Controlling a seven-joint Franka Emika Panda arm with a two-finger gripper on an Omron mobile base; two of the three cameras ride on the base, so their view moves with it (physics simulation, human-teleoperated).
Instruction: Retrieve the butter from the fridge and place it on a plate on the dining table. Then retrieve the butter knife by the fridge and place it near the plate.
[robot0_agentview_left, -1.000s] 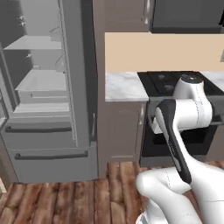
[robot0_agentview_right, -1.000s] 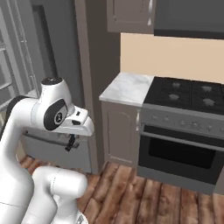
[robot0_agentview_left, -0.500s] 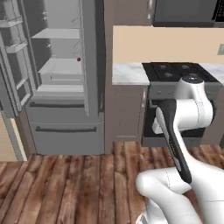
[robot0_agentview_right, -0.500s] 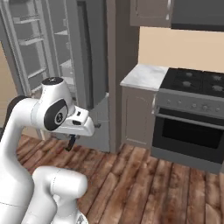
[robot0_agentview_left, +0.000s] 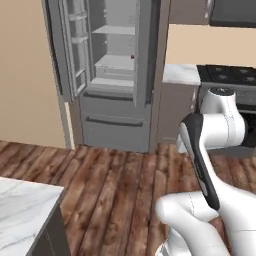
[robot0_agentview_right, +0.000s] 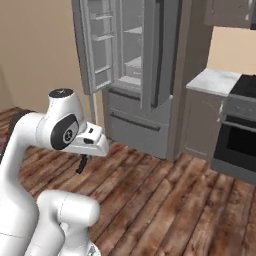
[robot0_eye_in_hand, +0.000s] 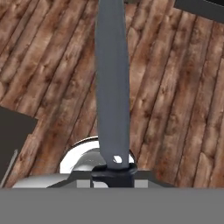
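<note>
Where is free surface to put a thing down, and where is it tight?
Bare: the table corner at lower left of the left base view, and the counter between fridge and stove. Tight: the open fridge's narrow shelves, one with a small red item. The pincer is shut on a knife.

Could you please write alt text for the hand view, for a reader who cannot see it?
The gripper is shut on a long, slim grey butter knife, which runs straight up the middle of the picture. Behind it lies a brown wooden plank floor, with dark shapes at the left edge and in the top right corner.
</note>
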